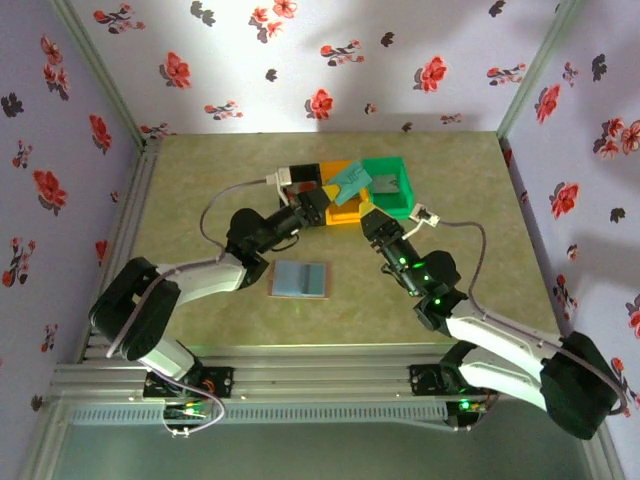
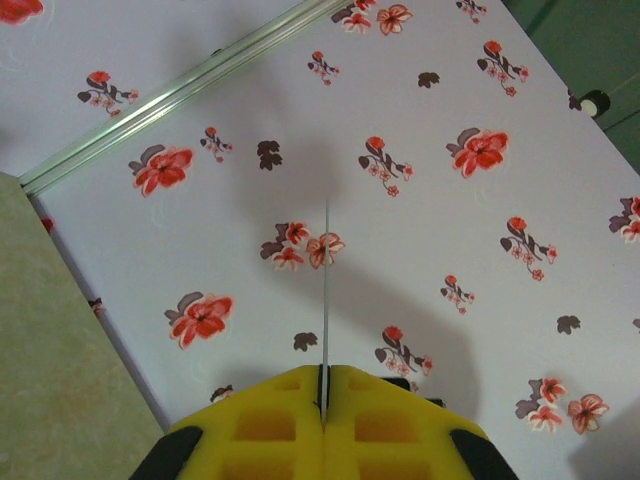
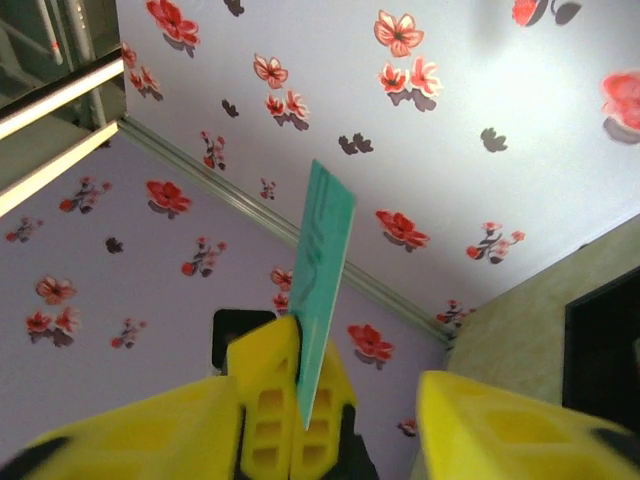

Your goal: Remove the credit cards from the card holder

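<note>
Left hand (image 2: 323, 378), closest to its lens, is pressed together on one teal credit card (image 3: 326, 260). Right hand (image 3: 380, 400) stands spread just beside that card, gripping nothing. Card holder (image 1: 300, 279) lies open on the worktop (image 1: 200, 190), near, between the arms; the card is raised over the far bins (image 1: 385, 185). Judged step: one card extracted. Next move calls for the right to draw clear and the left to set the card down apart from the holder
</note>
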`<state>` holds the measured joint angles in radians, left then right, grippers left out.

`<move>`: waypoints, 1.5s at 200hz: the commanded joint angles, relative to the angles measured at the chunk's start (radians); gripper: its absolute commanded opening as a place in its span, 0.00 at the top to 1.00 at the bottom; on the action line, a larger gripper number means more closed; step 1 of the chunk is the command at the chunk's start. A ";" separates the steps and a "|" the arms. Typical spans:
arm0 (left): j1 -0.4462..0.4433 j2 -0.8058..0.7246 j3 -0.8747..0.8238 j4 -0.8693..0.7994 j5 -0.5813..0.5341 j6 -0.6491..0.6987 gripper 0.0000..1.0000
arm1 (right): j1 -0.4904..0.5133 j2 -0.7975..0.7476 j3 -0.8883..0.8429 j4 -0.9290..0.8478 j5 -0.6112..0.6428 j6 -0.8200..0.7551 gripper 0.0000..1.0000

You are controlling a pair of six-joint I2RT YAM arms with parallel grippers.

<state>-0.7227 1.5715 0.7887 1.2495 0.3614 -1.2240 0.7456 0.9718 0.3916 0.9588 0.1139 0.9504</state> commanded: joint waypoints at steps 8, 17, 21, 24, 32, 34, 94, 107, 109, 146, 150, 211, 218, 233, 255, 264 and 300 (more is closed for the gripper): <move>0.052 0.048 0.074 0.021 0.106 -0.044 1.00 | -0.019 -0.091 -0.005 -0.139 0.035 -0.054 0.27; 0.072 0.060 0.090 0.002 0.127 -0.049 1.00 | -0.031 -0.131 -0.008 -0.193 0.039 -0.063 0.17; 0.080 0.067 0.096 -0.003 0.138 -0.051 1.00 | -0.036 -0.151 -0.007 -0.219 0.043 -0.067 0.13; 0.086 0.073 0.101 -0.005 0.145 -0.053 1.00 | -0.041 -0.166 -0.007 -0.241 0.046 -0.072 0.10; 0.103 0.084 0.113 -0.014 0.166 -0.055 1.00 | -0.052 -0.211 -0.008 -0.298 0.054 -0.085 0.05; 0.106 0.087 0.115 -0.018 0.170 -0.056 1.00 | -0.055 -0.221 -0.009 -0.313 0.054 -0.090 0.04; 0.179 0.126 0.239 -0.380 0.260 0.114 1.00 | -0.107 -0.541 0.023 -0.746 0.138 -0.230 0.01; 0.189 0.141 0.275 -0.467 0.273 0.150 1.00 | -0.107 -0.590 0.034 -0.823 0.169 -0.256 0.01; 0.191 0.142 0.282 -0.480 0.274 0.155 1.00 | -0.106 -0.596 0.035 -0.830 0.175 -0.261 0.01; 0.198 0.189 0.424 -0.772 0.278 0.296 1.00 | -0.106 -0.664 0.105 -1.061 0.303 -0.372 0.01; 0.198 0.196 0.444 -0.807 0.280 0.316 1.00 | -0.107 -0.666 0.114 -1.084 0.314 -0.385 0.01; 0.204 0.351 0.745 -1.232 0.259 0.555 1.00 | -0.106 -0.650 0.233 -1.332 0.504 -0.482 0.01; 0.204 0.374 0.773 -1.260 0.260 0.563 1.00 | -0.106 -0.646 0.253 -1.361 0.522 -0.487 0.01; 0.202 0.420 0.848 -1.328 0.262 0.587 1.00 | -0.107 -0.640 0.287 -1.412 0.538 -0.521 0.01; 0.203 0.477 0.936 -1.420 0.242 0.636 1.00 | -0.107 -0.645 0.319 -1.470 0.552 -0.564 0.01; 0.203 0.497 0.962 -1.445 0.234 0.648 1.00 | -0.106 -0.648 0.324 -1.489 0.557 -0.578 0.01; 0.203 0.574 1.061 -1.547 0.205 0.688 1.00 | -0.107 -0.679 0.300 -1.517 0.583 -0.604 0.01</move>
<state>-0.5251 2.0975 1.7725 -0.1715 0.5953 -0.6125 0.6418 0.3222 0.6964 -0.5053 0.6441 0.3923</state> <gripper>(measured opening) 0.054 0.994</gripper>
